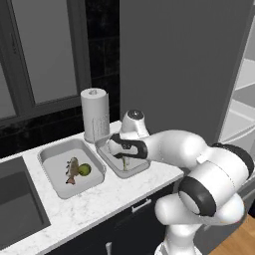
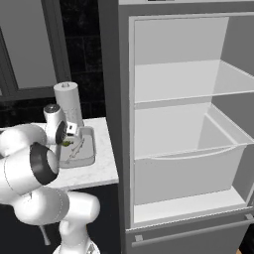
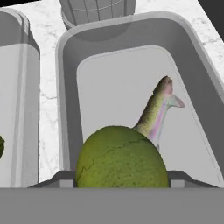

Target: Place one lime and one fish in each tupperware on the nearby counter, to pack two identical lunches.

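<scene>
Green lime (image 3: 122,157) sits pinched in the pincer (image 1: 124,162), held over the right tupperware (image 3: 65,87) (its fish (image 3: 157,109) already inside) to complete that lunch; left tupperware (image 1: 50,154) on the worktop (image 1: 99,204) looks packed.

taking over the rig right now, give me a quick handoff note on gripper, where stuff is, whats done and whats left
Gripper: shut on the second lime, held over the right tupperware on the counter.
Left tupperware: already holds one fish and one lime.
Right tupperware: a fish already lies inside it.
Paper towel roll stands just behind the tubs.
Done: left lunch packed, right fish placed.
Left: release the held lime into the right tupperware, then withdraw.
</scene>
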